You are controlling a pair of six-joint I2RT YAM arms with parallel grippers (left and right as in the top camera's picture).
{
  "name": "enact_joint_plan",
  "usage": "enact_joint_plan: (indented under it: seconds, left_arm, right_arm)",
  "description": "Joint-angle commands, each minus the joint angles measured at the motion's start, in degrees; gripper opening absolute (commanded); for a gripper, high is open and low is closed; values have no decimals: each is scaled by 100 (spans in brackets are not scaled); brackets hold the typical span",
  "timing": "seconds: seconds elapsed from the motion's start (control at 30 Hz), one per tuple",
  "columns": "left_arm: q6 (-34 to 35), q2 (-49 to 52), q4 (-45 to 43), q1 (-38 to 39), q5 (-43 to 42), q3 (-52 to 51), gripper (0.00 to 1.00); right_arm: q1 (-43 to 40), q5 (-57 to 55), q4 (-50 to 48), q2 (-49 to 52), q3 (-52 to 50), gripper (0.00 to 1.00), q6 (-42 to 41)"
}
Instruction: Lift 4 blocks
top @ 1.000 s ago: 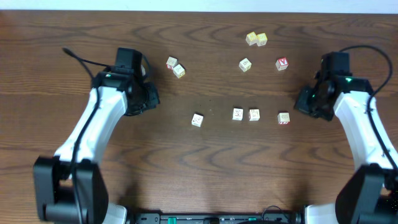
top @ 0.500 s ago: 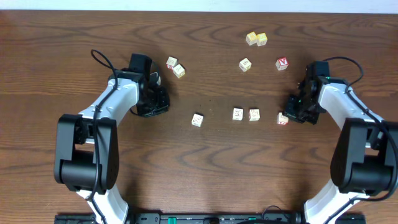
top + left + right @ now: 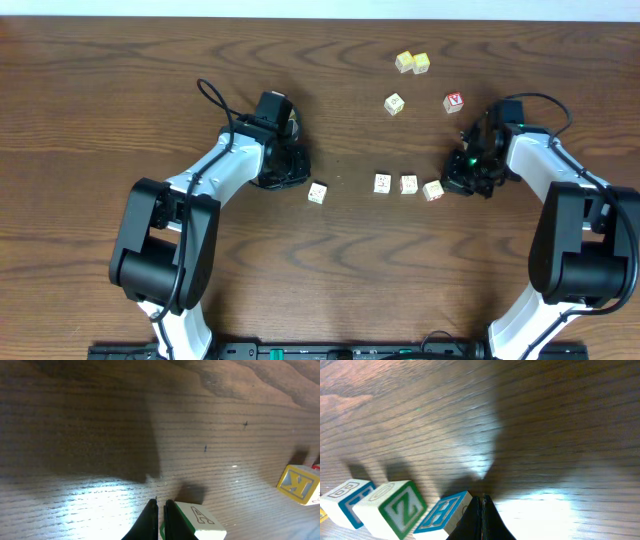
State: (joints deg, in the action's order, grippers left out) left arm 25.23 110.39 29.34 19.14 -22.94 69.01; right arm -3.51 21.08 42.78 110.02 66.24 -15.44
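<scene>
Both clenched: left pincer (image 3: pixel 160 510) beside a cropped cream wooden green-A cube (image 3: pixel 197 521); right pincer (image 3: pixel 481 505) touching a half-hidden cream blue-B cube (image 3: pixel 442 515).

Z block (image 3: pixel 395 506): green "Z" in a green frame.
B block (image 3: pixel 442 512): blue "B", just right of the Z block.
A block (image 3: pixel 200 519): outlined "A", green border; same row as the Z block, well apart.
Y block (image 3: pixel 299 484): yellow "Y" in a yellow frame, tilted; place relative to the Z block unclear.
Red-letter block (image 3: pixel 454 102): beyond the Z block; letter too small to read.
</scene>
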Motion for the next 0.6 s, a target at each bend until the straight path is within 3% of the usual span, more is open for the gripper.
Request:
enact_joint_plan:
  seconds: [0.0,0.4,0.57]
  left_arm:
    - [254,87,2,70,310,-55,7]
    - [208,63,442,-116,315,-55,7]
    - [258,85,260,76,826,-55,7]
  right_arm:
    - [238,170,4,59,-35,1,-481]
    - [511,-302,229,59,-35,1,-1054]
    - [531,-610,190,57,83,1,-988]
